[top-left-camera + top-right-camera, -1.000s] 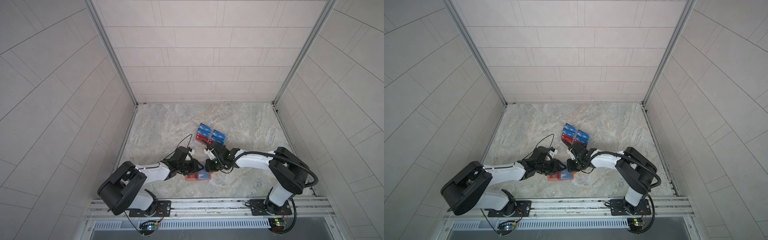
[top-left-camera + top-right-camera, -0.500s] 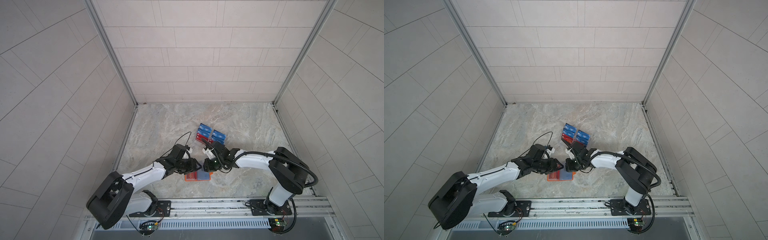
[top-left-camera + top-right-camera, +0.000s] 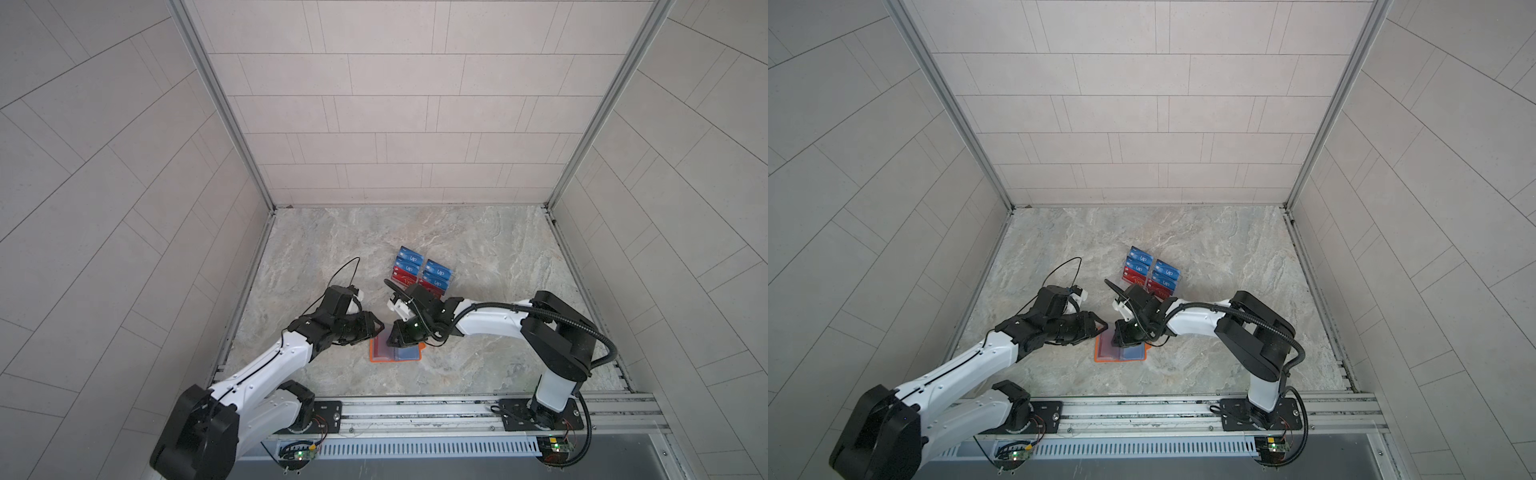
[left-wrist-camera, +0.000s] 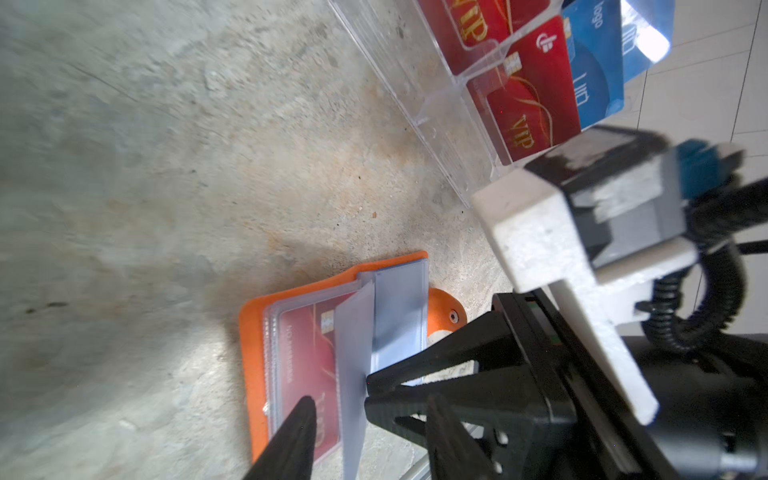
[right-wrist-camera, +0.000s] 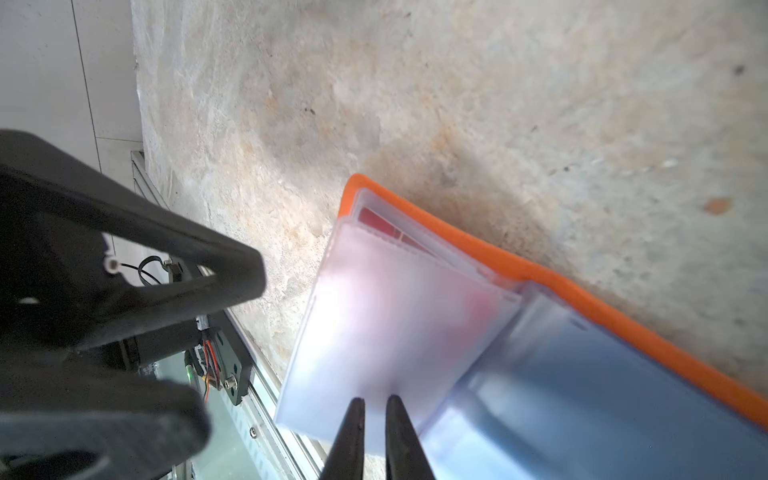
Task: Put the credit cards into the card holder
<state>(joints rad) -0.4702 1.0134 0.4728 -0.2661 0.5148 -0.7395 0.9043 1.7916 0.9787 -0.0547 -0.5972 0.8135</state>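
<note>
Card holder (image 3: pixel 402 354) open and flat on marble table (image 3: pixel 332 249) in both top views, orange cover down. Lies close to the near rail, about midway between the two arms. Credit cards (image 3: pixel 409 259) in stepped rows just beyond it, a little to the right: blue in the far rows, red in the near ones. Left gripper (image 3: pixel 376 329) at the holder's far left corner, fingers apart, nothing between them. Right gripper (image 3: pixel 389 343) down over the middle of the holder; tips too small here to judge.

From the left wrist: red card (image 4: pixel 303 357) tucked under plastic in the holder's left half, gold chip showing. One clear sleeve (image 4: pixel 353 353) standing up from the spine like a turned page, its face met by the right gripper's two black tips. Right half pale blue under its sleeves, perhaps a blue card inside. Snap tab (image 4: pixel 446 309) jutting from the cover's right side. Clear acrylic rack (image 4: pixel 415 91) farther off, red VIP cards in its near pockets, blue ones behind.

From the right wrist: fingertips (image 5: pixel 351 432) almost together, pressed against the face of that raised sleeve. Orange rim showing along one long side of the holder, a strip of red card peeking from beneath the plastic. Left gripper just beside the holder, jaws spread, empty, not touching it.
</note>
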